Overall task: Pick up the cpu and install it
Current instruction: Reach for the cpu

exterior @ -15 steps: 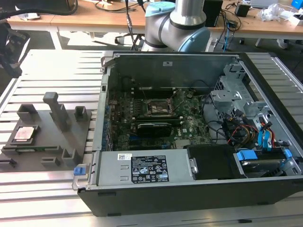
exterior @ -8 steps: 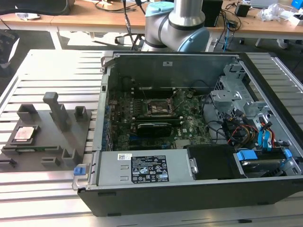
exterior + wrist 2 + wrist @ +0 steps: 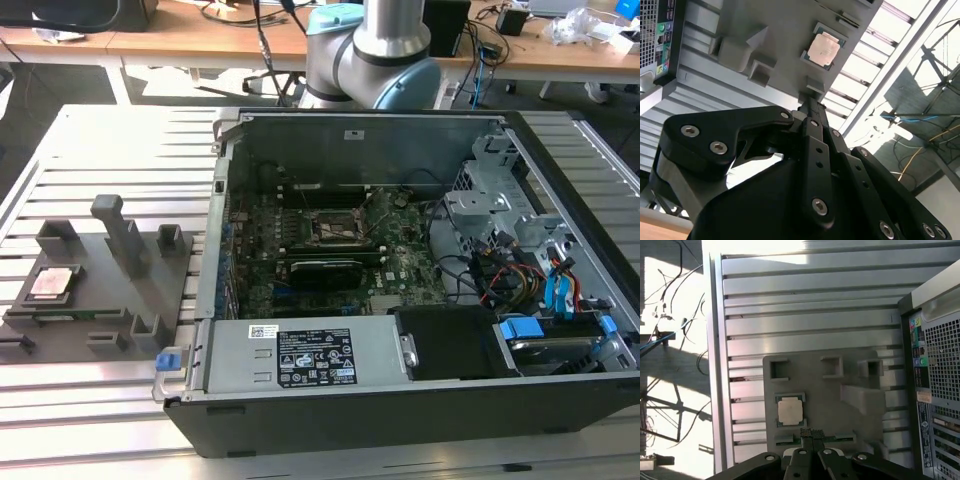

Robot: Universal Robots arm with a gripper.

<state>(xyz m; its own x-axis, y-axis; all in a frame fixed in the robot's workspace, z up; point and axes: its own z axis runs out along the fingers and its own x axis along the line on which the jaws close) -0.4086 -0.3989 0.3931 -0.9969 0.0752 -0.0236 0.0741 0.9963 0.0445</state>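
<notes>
The cpu (image 3: pixel 52 283) is a small pale silvery-pink square lying flat in a recess of the grey fixture plate (image 3: pixel 110 300), at the exterior view's left, beside the open computer case (image 3: pixel 400 400). Both wrist views look down on the cpu (image 3: pixel 822 47) (image 3: pixel 790 410) from well above. My gripper (image 3: pixel 812 434) (image 3: pixel 809 102) hangs over the fixture, high above the cpu's recess. Its black fingers are pressed together with nothing between them. Inside the case, the black socket frame (image 3: pixel 335 228) sits on the motherboard.
Grey blocks and a tall post (image 3: pixel 122 232) stand up from the fixture plate. The slatted metal table (image 3: pixel 90 140) carries the fixture and the case. The arm's base (image 3: pixel 375 45) rises behind the case. Cables and drive bays (image 3: pixel 540 290) fill the case's right side.
</notes>
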